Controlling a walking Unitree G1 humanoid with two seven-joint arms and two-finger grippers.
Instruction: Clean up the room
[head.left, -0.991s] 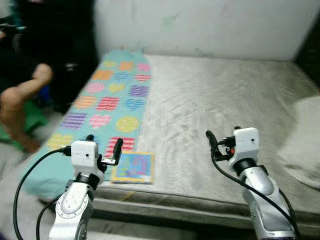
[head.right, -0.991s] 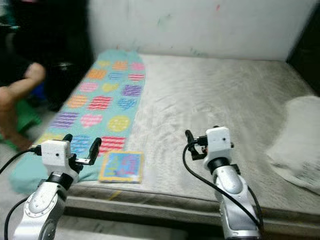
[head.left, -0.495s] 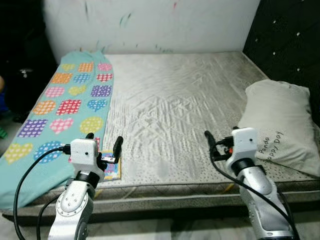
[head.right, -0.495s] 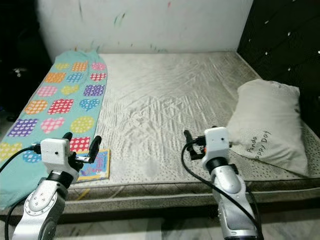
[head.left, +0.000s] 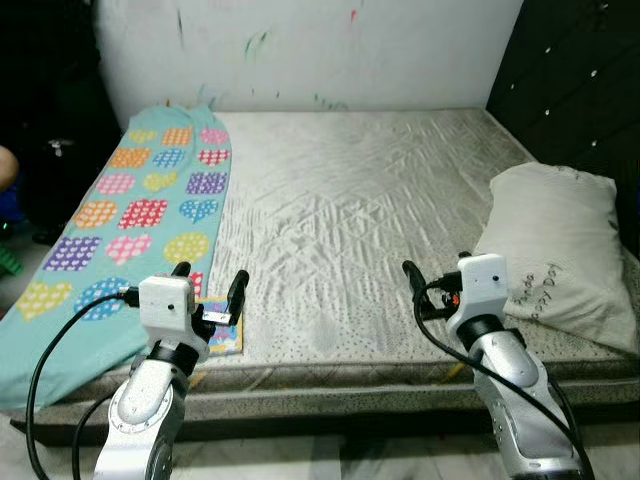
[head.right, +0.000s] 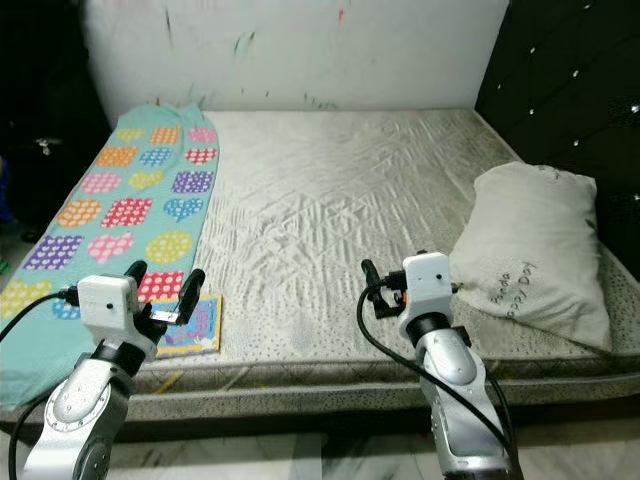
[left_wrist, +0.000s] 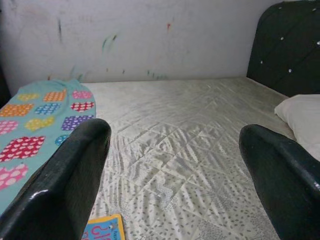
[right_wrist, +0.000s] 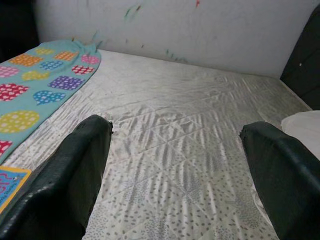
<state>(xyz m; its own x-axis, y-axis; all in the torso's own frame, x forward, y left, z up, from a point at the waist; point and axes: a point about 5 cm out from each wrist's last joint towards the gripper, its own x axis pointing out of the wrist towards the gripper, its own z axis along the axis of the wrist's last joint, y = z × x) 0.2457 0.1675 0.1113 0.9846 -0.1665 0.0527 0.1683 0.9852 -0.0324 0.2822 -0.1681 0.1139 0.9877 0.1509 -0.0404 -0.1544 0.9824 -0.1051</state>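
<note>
A colourful picture book lies flat at the bed's front left edge, beside a teal blanket patterned with hearts. My left gripper hovers open well above and in front of the book, nothing between its fingers. My right gripper is open too, held over the front edge of the grey quilted mattress, left of a white pillow. In the left wrist view the book's corner lies below the fingers. The right wrist view has the book at its edge.
A black tufted headboard stands at the right. A white wall with paint marks runs behind the bed. Dark space and part of a person lie at the far left. Pale floor runs along the bed's front.
The camera swung right and then settled, bringing the pillow and headboard into view; the person's leg slid out at the left. Both arms moved with the camera, grippers open.
</note>
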